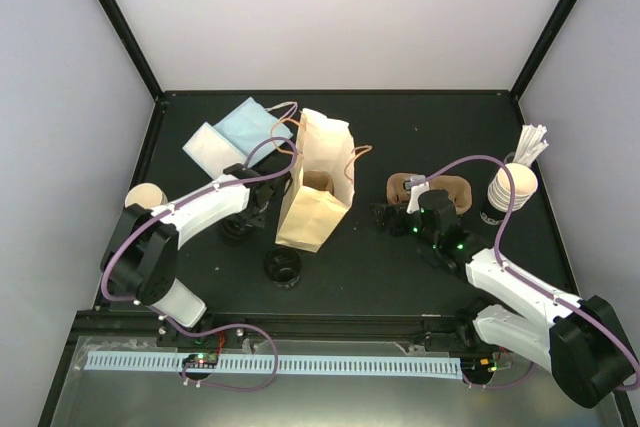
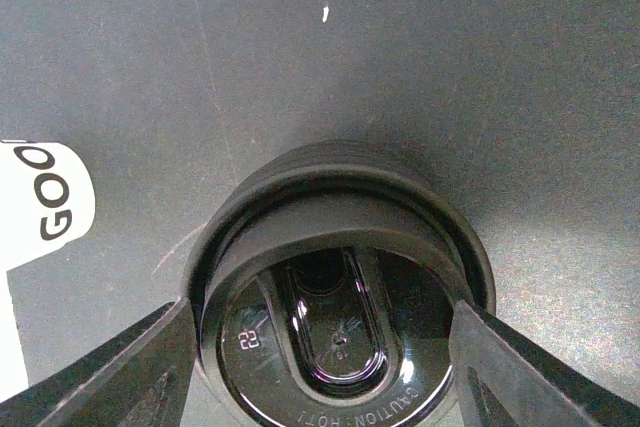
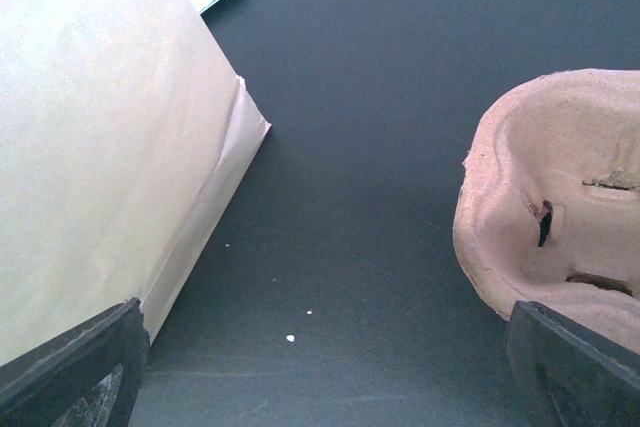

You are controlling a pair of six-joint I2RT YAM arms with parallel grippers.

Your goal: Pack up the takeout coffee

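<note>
Matte black desk [image 1: 420, 137]. Round cream paper cup [image 1: 145, 196] sits at the left edge. Left gripper [image 2: 325, 352] straddles a glossy black lid [image 2: 335, 247], can't tell if it's clamped. Right gripper [image 3: 325, 357] is spread wide and empty, between the kraft bag [image 3: 90, 147] and the moulded pulp carrier [image 3: 560, 187].

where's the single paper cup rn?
Top view: the single paper cup stands at the far left edge of the table, beside the left arm, well left of the paper bag.

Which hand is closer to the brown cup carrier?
Right. The right hand is just beside the carrier, between it and the bag; the left hand is beyond the bag, straddling a lid.
</note>
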